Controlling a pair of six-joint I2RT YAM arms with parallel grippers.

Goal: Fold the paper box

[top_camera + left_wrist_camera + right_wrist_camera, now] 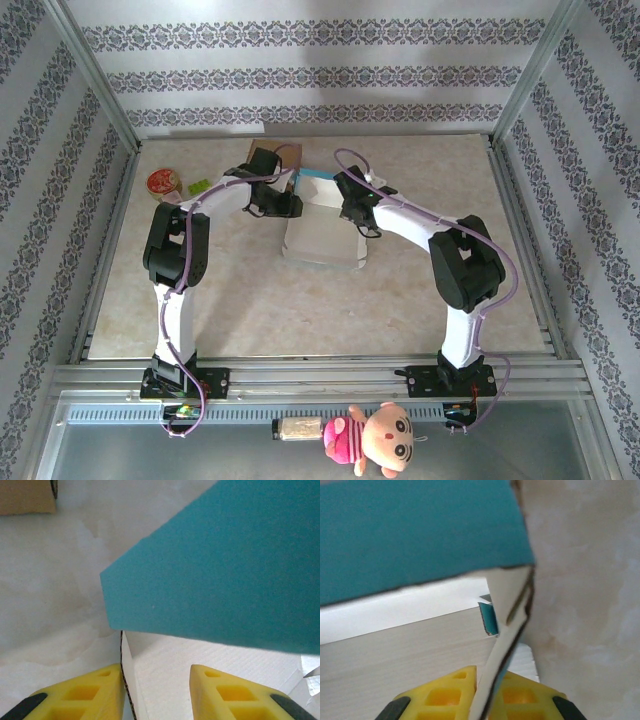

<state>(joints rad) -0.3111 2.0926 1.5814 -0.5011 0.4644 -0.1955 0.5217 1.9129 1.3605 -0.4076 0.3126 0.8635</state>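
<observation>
You have one paper box (320,238) on the table (300,310), a little toward 12 o'clock from the centre in the overhead view, white inside with one teal flap (225,565) raised at its far end. Both arms meet over it, one at each side. Your left gripper (156,670) sits at the box's 10 o'clock corner: its two yellow fingers (100,690) stand apart astride the upright white side wall, the wall's edge just beside one finger and a clear gap before the other, so nothing is clamped. Your right gripper (489,676) is at the box's 2 o'clock corner, its two fingers pressed close on either face of a thin white panel, pinching it. Off the box, count one brown cardboard piece (265,157) at 11 o'clock, one round red-and-white disc (163,182) and one small green object (198,185) at 9 to 10 o'clock, well apart from the box. One plush doll (375,437) lies on the front rail at 6 o'clock.
</observation>
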